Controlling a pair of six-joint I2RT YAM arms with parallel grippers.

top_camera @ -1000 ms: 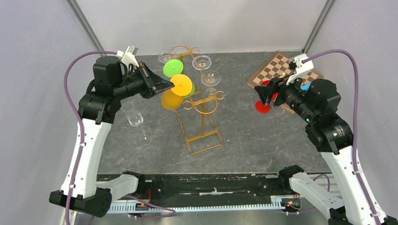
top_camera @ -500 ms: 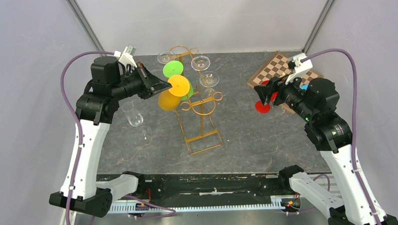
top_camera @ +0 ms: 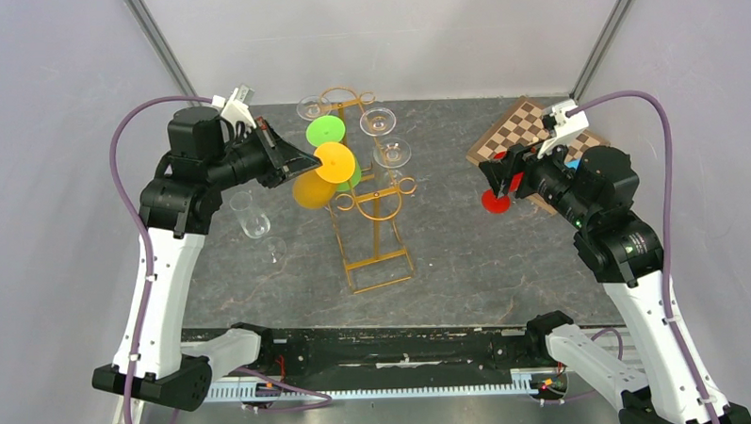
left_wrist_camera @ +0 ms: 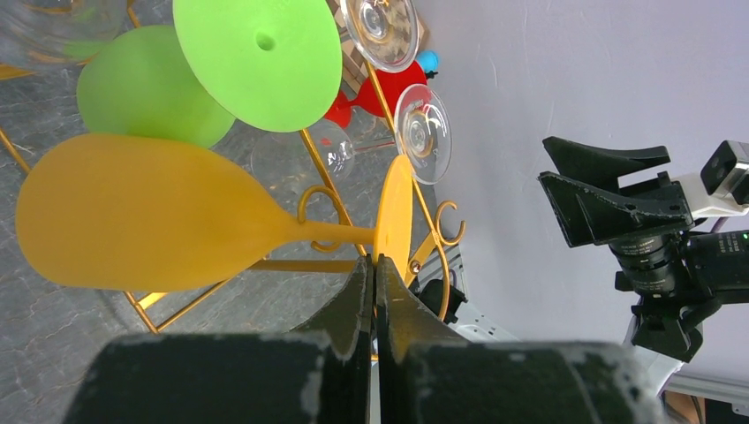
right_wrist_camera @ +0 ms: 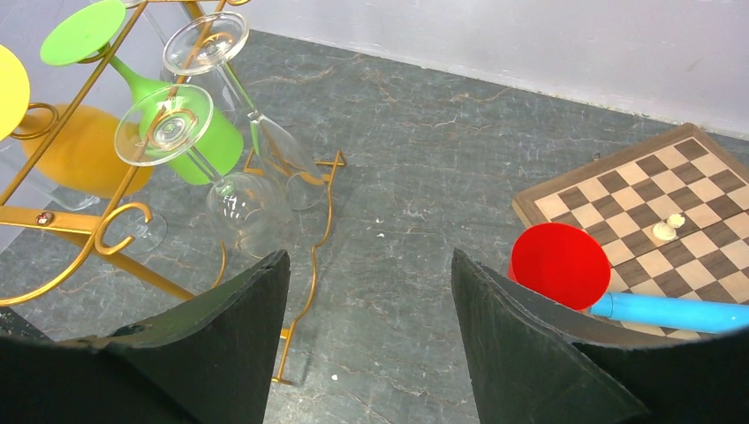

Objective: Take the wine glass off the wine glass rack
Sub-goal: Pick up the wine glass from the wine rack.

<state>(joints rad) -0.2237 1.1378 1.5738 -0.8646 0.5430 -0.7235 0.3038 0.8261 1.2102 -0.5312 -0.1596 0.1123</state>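
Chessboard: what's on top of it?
A white chess piece stands on the chessboard. A blue tube lies at its near edge, partly covered by the right gripper. The red glass hides part of the left edge.

Rack [top_camera: 382,232] mid-table, chessboard [top_camera: 520,131] back right, loose glass [top_camera: 249,216] left of rack

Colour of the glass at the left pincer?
Orange-yellow glass, left pincer shut on its foot; best in left wrist view.

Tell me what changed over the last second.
The left gripper, shut on the foot of the orange wine glass, drew slightly left, carrying the glass. The wine glass rack shifted left with it, so the glass seems not yet free. The right gripper stayed open and still near the red glass.
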